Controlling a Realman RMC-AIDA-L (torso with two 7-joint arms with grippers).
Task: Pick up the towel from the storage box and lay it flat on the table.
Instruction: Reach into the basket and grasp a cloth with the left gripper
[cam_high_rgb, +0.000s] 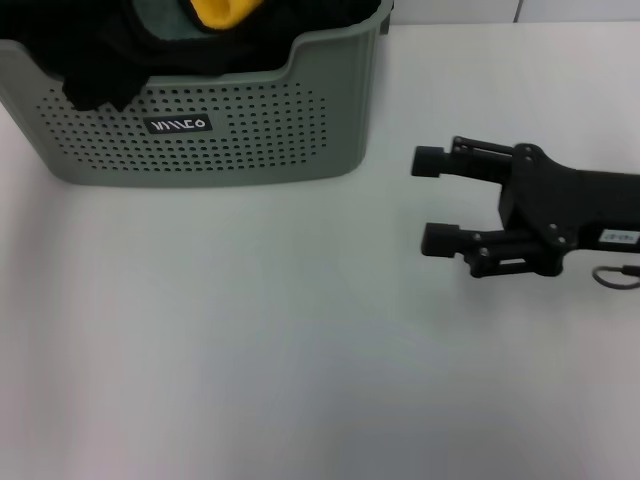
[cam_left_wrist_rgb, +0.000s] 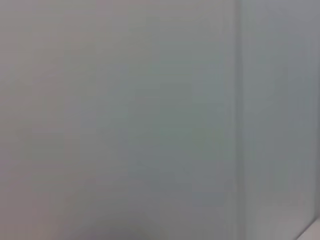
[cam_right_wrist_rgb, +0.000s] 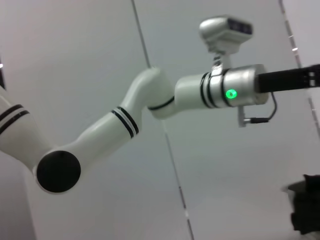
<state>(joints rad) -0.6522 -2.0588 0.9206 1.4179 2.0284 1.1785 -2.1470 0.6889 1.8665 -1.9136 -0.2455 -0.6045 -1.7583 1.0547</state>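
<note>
The storage box (cam_high_rgb: 300, 130), a pale grey-green perforated basket, stands at the table's far left. A yellow fold of the towel (cam_high_rgb: 222, 12) pokes up inside it, with a dark grey-green patch beside it; the rest of the towel is hidden. My right gripper (cam_high_rgb: 432, 200) is open and empty, low over the white table (cam_high_rgb: 250, 330), to the right of the box with its fingers pointing toward the box. In the right wrist view my left arm (cam_right_wrist_rgb: 130, 115) is raised in the air, and its black gripper (cam_right_wrist_rgb: 300, 79) runs off the picture's edge.
An all-black cloth (cam_high_rgb: 100, 60) fills much of the box and hangs over its front rim. The left wrist view shows only a plain grey surface with a seam.
</note>
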